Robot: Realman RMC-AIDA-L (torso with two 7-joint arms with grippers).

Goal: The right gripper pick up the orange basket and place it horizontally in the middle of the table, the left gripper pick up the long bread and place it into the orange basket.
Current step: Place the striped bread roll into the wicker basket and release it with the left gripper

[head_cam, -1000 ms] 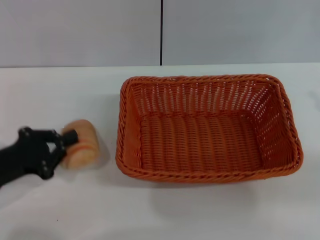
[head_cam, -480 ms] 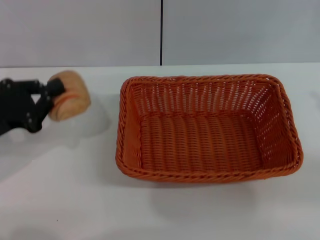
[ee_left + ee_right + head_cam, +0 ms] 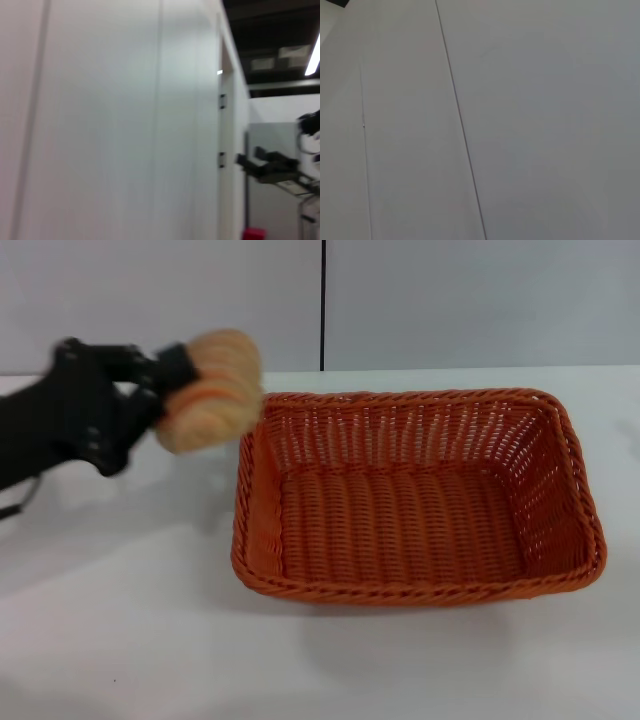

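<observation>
The orange basket (image 3: 415, 498) sits on the white table (image 3: 130, 630), long side across the head view, with nothing inside it. Just beside the basket's far left corner, the left gripper (image 3: 168, 388) is pinching the long bread (image 3: 208, 390) by the middle of one side and holds it in the air above the table, the loaf's free side reaching over the basket's rim. The right gripper is out of view.
</observation>
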